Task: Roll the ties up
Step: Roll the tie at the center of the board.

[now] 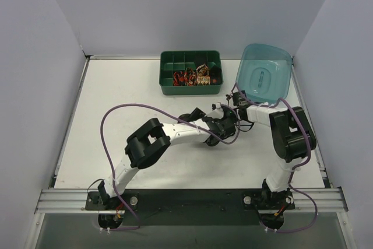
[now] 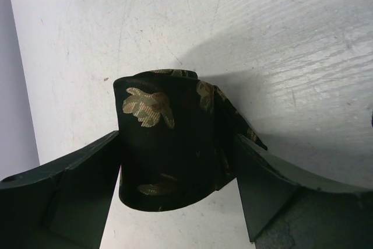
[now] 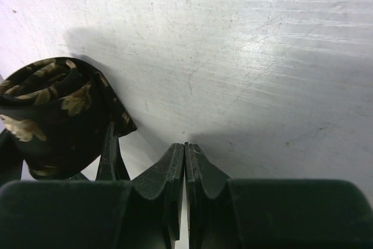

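While the left gripper (image 2: 176, 144) stood with its jaws spread wide, a rolled tie (image 2: 160, 126), black with pale gold leaf motifs, rested on the white table (image 2: 280, 39) between them. The finger faces lay close against its sides without visibly squeezing it. Just beside the coil, the right gripper (image 3: 185, 150) was closed on nothing, its two fingers meeting tip to tip over bare tabletop.

Farther off, the overhead view showed both arms reaching to the right of the table's centre, their wrists close together. At the far edge stood a green tray (image 1: 190, 90) with several coiled ties (image 1: 202, 76) in its middle and right compartments. A teal tub (image 1: 280, 56) stood just right of it, and no tie could be made out inside.

Judged from this, the tie in hand was fully rolled, and carrying it to the tray appeared to be what was left. No long unrolled strip showed in any view, so whether more ties waited could not be told.

The left wrist view gave the coil's broad outer wrap and its fit between the fingers. The right wrist view alone showed the spiral of turns, while both wrist views showed a loose pointed end at the coil's edge. The overhead view lost the coil among the dark wrists, yet only it showed the whole tray and the tub.
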You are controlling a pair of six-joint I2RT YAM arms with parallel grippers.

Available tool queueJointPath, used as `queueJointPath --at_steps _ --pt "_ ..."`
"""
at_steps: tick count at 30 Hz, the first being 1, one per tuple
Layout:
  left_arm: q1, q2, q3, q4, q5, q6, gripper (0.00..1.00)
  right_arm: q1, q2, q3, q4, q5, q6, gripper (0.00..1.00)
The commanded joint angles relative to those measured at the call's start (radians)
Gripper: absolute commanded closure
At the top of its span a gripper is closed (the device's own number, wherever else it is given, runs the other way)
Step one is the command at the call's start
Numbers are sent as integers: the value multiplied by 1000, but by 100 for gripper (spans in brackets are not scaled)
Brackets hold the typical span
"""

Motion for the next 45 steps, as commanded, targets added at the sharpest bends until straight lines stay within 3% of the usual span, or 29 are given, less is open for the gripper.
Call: queueJointPath --at_steps 1,5,12,15,19,22,37,42,45 --pt "-63 -16 16 47 33 -12 18 -5 -114 -5 121 -73 25 92" --pt "-68 -33 2 67 27 -18 34 -16 -147 -11 149 -99 29 92" --pt "-65 -7 1 55 -2 -6 46 -33 -175 -31 184 -129 41 92" --pt "-65 -9 -35 84 5 10 49 -44 -175 -43 213 -152 55 92" --pt "-68 -33 -102 145 28 26 63 -57 -178 -57 227 -159 60 92" --pt "-72 -46 -151 174 33 23 66 -68 -172 -63 241 -167 66 92" --pt "-89 -76 -274 276 77 23 66 -165 -178 -63 316 -253 124 91" --pt "-88 -102 -291 303 91 42 55 -165 -172 -54 308 -259 123 91" --pt "-92 -136 -309 345 116 65 41 -166 -169 -52 307 -264 126 91"
